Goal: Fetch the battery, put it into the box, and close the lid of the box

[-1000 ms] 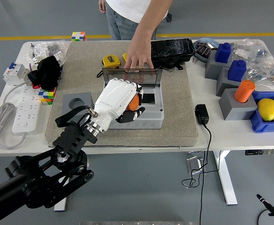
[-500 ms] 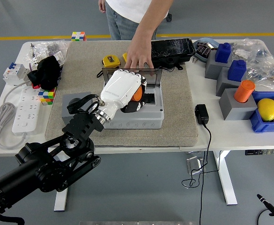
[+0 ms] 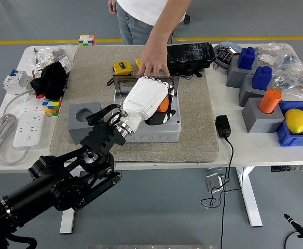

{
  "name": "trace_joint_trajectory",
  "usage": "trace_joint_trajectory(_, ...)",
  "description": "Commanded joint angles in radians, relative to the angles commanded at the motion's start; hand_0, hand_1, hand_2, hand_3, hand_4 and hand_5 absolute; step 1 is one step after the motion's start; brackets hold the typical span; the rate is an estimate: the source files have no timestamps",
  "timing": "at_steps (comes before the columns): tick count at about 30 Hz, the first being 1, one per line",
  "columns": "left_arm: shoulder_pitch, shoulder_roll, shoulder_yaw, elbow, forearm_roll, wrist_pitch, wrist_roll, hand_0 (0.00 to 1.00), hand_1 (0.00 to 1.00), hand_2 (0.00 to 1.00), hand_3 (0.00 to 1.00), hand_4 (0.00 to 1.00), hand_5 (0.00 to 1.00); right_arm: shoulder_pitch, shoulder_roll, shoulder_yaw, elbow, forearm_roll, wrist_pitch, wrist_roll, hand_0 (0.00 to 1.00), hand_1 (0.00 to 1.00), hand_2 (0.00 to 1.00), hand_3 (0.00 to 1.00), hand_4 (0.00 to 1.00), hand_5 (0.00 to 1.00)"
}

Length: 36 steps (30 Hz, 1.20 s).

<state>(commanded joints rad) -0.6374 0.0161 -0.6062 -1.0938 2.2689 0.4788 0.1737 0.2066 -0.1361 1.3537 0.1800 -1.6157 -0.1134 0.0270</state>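
A white table (image 3: 247,148) spans the frame, and a large beige mat (image 3: 193,124) covers its middle. At the mat's centre sits the grey box (image 3: 156,132), its clear lid (image 3: 121,84) standing upright along the far edge. The robot's black left arm rises from the lower left of the frame, and its white left hand (image 3: 147,99) is over the open box, fingers curled around the orange battery (image 3: 163,104), which shows just at the hand's right side, above the box's interior. Whether the battery touches the box floor cannot be told. At the top centre a person in a white shirt reaches down, the person's hand (image 3: 153,63) resting fingertips on the lid's upper edge. Left of the box, on the mat, lies a grey block (image 3: 84,120) with a round recess. At the left edge lies a white power strip (image 3: 28,120). A black adapter (image 3: 223,126) sits just right of the mat.
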Motion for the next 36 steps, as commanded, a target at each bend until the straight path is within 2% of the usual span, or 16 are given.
trace_joint_trajectory(5,0.002,-0.012,0.022,0.038,0.000,0.003,-0.004,0.002,0.002,0.002,0.002,0.732,0.127,0.001,-0.002,-0.002,0.000,-0.001,0.000,-0.001,0.904,0.884,0.812,0.868,0.998,0.998)
trace_joint_trajectory(12,0.001,-0.016,0.022,0.081,0.000,0.020,-0.018,0.002,0.002,0.002,0.002,0.727,0.133,0.000,-0.003,-0.006,0.000,0.000,0.000,-0.002,0.904,0.883,0.813,0.869,0.998,0.998)
trace_joint_trajectory(22,-0.002,-0.016,0.025,0.079,-0.001,0.023,-0.017,0.002,0.002,0.002,0.002,0.728,0.158,0.001,-0.002,-0.019,0.000,0.012,0.000,-0.002,0.903,0.882,0.812,0.868,0.998,0.998)
trace_joint_trajectory(31,-0.011,-0.016,0.031,0.102,-0.022,0.050,-0.044,0.002,0.002,0.002,0.002,0.727,0.166,0.005,-0.004,-0.020,0.000,0.014,-0.001,-0.003,0.903,0.881,0.812,0.868,0.998,0.998)
trace_joint_trajectory(36,-0.017,-0.016,0.037,0.124,-0.050,0.076,-0.078,0.002,0.002,0.002,0.003,0.726,0.170,0.006,-0.003,-0.027,0.000,0.021,-0.001,-0.002,0.903,0.882,0.812,0.868,0.998,0.998)
